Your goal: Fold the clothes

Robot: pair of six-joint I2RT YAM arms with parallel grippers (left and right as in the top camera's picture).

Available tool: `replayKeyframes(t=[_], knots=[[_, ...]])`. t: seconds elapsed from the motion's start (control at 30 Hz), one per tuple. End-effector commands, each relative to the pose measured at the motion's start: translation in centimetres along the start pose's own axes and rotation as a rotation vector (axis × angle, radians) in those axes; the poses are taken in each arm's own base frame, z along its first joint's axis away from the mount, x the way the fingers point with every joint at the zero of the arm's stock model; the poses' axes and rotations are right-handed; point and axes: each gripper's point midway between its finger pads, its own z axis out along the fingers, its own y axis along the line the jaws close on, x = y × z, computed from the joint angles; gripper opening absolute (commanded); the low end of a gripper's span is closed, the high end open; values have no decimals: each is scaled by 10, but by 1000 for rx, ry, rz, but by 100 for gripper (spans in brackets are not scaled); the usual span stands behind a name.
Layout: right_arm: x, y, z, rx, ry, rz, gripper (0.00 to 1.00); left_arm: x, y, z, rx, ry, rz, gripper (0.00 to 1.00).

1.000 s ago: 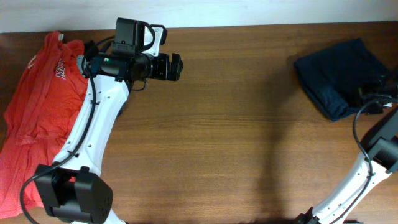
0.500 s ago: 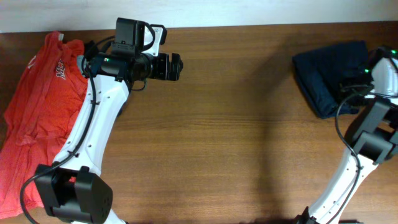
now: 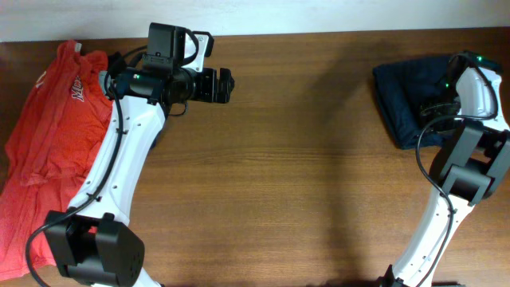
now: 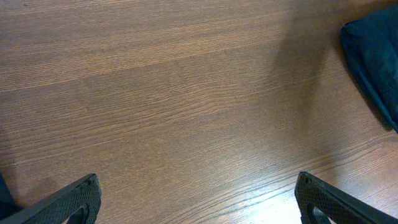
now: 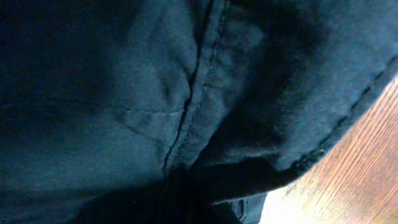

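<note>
The clothes point(image 3: 408, 96), dark navy shorts, lie bunched at the table's far right edge; they also show at the right border of the left wrist view as navy clothes point(image 4: 374, 56). My right gripper point(image 3: 443, 102) is down in them and shut on the fabric. Navy cloth point(image 5: 124, 93) with a stitched seam fills the right wrist view and hides the fingers. My left gripper point(image 3: 225, 85) hovers over bare wood at the back left. It is open, its black fingertips point(image 4: 81, 198) wide apart with nothing between them.
A red-orange T-shirt point(image 3: 48, 135) with white lettering is spread along the table's left edge, beside the left arm's base. The wooden table point(image 3: 303, 175) lies between the two arms, and a lit strip of table point(image 5: 367, 162) shows by the cloth's hem.
The right arm has swung in from the right edge toward the back and left, over the shorts. The shorts have shifted a little to the left with it. The left arm has not moved.
</note>
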Motion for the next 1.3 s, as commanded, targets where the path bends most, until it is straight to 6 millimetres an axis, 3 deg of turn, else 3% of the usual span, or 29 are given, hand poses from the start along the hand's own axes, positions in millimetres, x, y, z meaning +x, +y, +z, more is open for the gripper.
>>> replayKeyframes(t=[0.0, 0.37, 0.43, 0.47, 0.5, 0.53, 0.73, 1.07, 1.27], knots=[[7, 5, -5, 1, -16, -7, 4, -12, -3, -16, -8, -49, 30, 99], [8, 3, -6, 3, -6, -16, 7, -13, -3, -16, -8, -51, 31, 99], [6, 5, -7, -2, -13, -38, 20, -13, -2, -16, -12, -51, 31, 99], [5, 5, -8, -6, -15, -55, 34, -13, -1, -16, -17, -51, 30, 99], [4, 6, -9, -10, -18, -67, 74, -13, 0, -16, -27, -52, 30, 99], [3, 6, -11, -12, -20, -77, 99, -13, 1, -16, -32, -52, 30, 99], [-3, 1, -39, -20, -25, -92, 99, -13, 2, -16, -34, -52, 30, 99], [-5, -8, -123, -74, -85, -219, 99, -13, 2, -16, -34, -52, 30, 99], [36, 28, -197, -454, -44, -632, 99, -21, 11, -17, -86, -86, 35, 99]])
